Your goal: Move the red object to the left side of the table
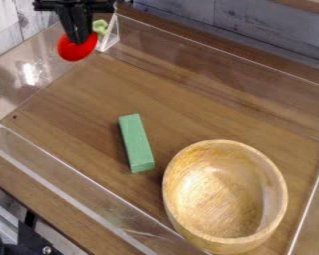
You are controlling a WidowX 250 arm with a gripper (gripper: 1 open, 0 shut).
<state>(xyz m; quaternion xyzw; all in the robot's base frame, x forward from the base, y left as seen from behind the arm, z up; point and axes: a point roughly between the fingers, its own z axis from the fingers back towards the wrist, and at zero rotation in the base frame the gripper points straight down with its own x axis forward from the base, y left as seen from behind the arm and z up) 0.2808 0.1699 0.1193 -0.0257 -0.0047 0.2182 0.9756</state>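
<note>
The red object point(76, 47), a small round bright-red toy fruit, hangs above the far left corner of the table point(215, 95). My gripper point(79, 32) reaches down from the top edge of the view and is shut on the fruit's top. The dark fingers point(72, 20) cover its upper part, and a bit of green shows beside them. The fruit looks lifted off the wooden surface, close to the clear acrylic wall on the left.
A green rectangular block point(136, 141) lies near the middle of the table. A wooden bowl point(225, 196) fills the near right corner. Low clear acrylic walls point(69, 169) border the tabletop, with a clear bracket point(107, 38) at the far left corner.
</note>
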